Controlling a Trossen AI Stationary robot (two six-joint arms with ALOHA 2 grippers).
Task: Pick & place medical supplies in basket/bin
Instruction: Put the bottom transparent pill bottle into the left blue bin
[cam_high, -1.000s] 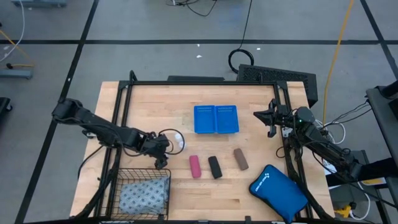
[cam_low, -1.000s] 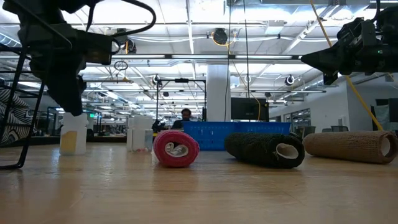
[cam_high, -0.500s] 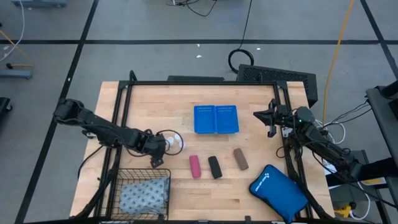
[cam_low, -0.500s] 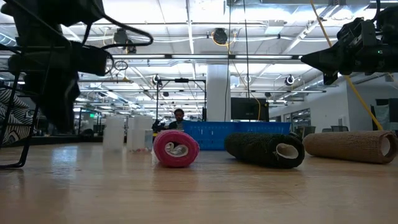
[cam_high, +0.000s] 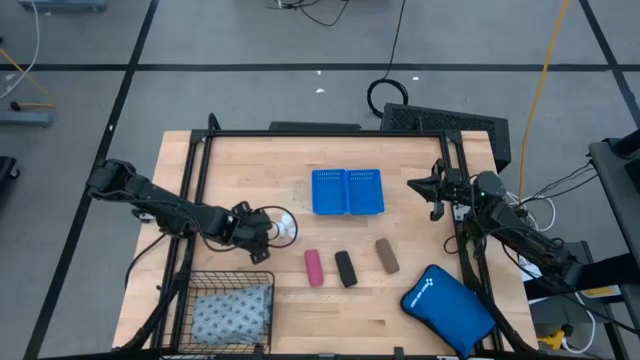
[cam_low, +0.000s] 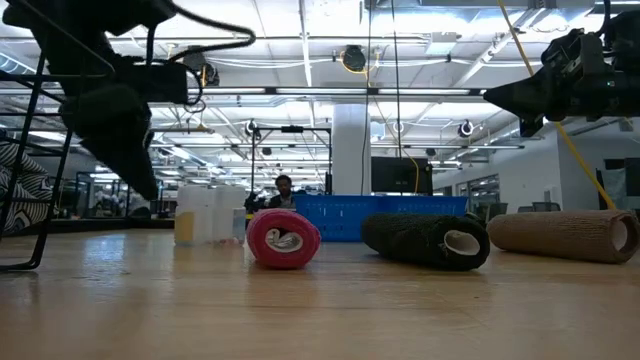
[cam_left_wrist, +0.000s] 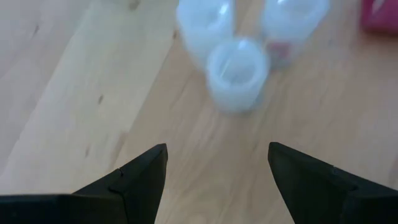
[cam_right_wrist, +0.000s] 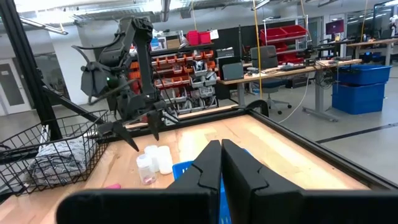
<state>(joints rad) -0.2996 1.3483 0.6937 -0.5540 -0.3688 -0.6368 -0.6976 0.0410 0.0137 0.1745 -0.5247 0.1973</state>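
White vials (cam_high: 284, 226) stood in a tight cluster of three on the wooden table (cam_high: 240, 170), well short of the blue two-compartment tray (cam_high: 347, 191), and the left claw (cam_high: 259, 231) hung just beside them with its fingers (cam_left_wrist: 140, 177) spread wide and nothing between them. Beyond the vials from that claw lay the pink roll (cam_high: 314, 267), black roll (cam_high: 345, 268) and brown roll (cam_high: 387, 256) in a row, while the dotted grey-blue soft pack (cam_high: 232, 312) sat inside the black wire basket (cam_high: 190, 290). Near the tray's far side the right claw (cam_high: 434, 196) waited above the table, shut tight and empty.
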